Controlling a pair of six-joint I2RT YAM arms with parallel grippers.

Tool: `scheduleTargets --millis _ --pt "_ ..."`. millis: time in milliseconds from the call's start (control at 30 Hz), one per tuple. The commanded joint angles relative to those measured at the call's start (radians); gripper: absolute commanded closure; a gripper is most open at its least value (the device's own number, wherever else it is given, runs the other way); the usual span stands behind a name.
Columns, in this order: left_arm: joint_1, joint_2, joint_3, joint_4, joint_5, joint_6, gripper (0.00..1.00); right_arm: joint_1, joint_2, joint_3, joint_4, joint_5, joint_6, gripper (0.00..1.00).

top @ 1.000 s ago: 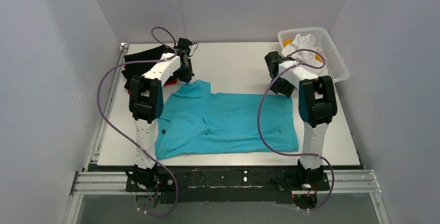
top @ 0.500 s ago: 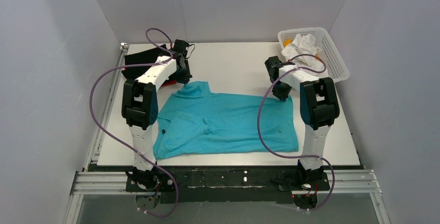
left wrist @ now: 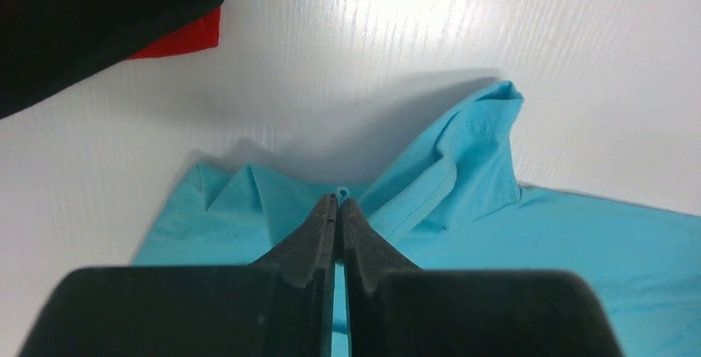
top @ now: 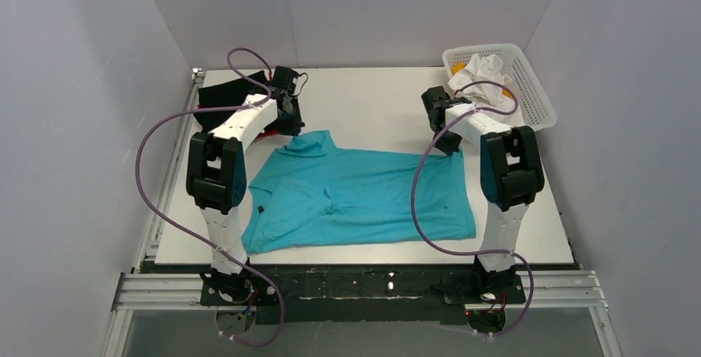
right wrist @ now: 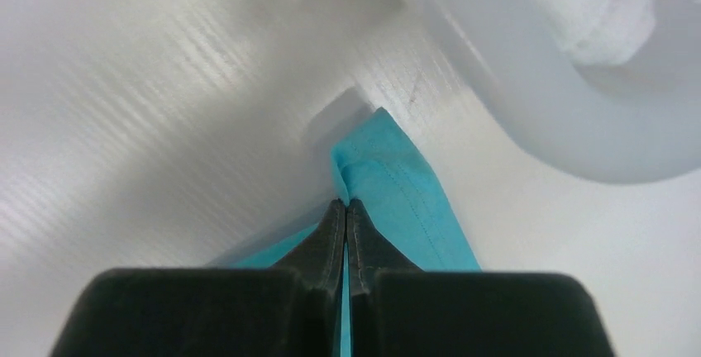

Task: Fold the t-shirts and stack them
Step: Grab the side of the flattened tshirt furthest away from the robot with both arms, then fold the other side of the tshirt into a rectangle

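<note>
A turquoise-blue t-shirt [top: 364,196] lies spread on the white table, collar end to the left. My left gripper [left wrist: 339,200] is shut on its cloth at the far left corner, by the collar [left wrist: 463,159]. My right gripper [right wrist: 346,202] is shut on the far right corner of the same t-shirt [right wrist: 388,183], which peaks up at the fingertips. In the top view the left gripper [top: 291,130] and right gripper [top: 444,149] sit at the shirt's two far corners. A folded black t-shirt [top: 231,92] lies over a red one [left wrist: 178,39] at the far left.
A white mesh basket [top: 504,76] holding white cloth [top: 484,69] stands at the far right corner, close beyond the right gripper; its rim [right wrist: 529,109] looms in the right wrist view. Grey walls surround the table on three sides.
The right gripper has closed on the shirt's far right corner. The left arm has drawn left and back, its gripper still shut on the collar corner, pulling the cloth a little.
</note>
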Motion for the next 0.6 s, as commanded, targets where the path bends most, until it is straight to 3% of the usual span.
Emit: scheduleTargets --millis 0,567 --pt "0.000 -0.129 -0.065 -0.060 0.017 -0.017 1.00 0.038 -0.102 0.005 0.041 0.036 -0.046 0.99" --pt "-0.065 -0.630 -0.559 -0.071 -0.004 -0.133 1.00 0.113 -0.359 -0.252 0.085 0.070 -0.058 0.99"
